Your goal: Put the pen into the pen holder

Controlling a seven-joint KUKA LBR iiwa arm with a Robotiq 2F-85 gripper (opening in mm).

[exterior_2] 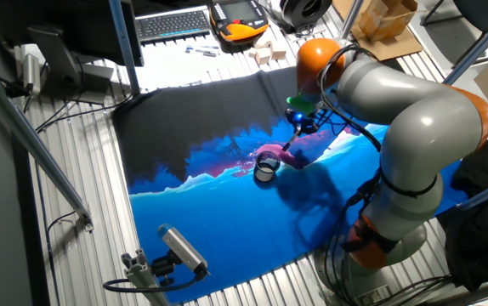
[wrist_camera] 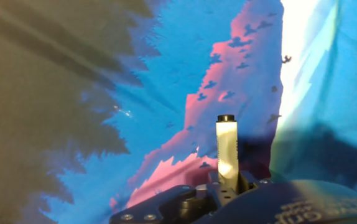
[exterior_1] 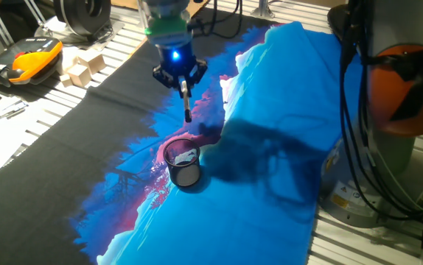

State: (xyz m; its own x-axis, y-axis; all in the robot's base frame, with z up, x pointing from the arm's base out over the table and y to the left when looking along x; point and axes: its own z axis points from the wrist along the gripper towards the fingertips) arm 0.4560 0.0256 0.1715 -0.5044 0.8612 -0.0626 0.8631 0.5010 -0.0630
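Covering slatted table [exterior_1: 38, 143], blue-black cloth [exterior_1: 270, 132]

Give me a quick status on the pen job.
Gripper shut on the pen, pen hanging lengthwise, lifted off the cloth. Pen holder upright, not yet under the pen. Nothing between them.

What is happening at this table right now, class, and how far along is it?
A grey and orange robot arm holds a slim white-barrelled pen with black ends in its two-finger gripper. The pen hangs roughly upright in the air, above the blue and pink printed cloth. The small dark wire-mesh pen holder stands on the cloth with a pale scrap inside. In one fixed view the pen sits above and behind the cup, and it has not gone in yet.
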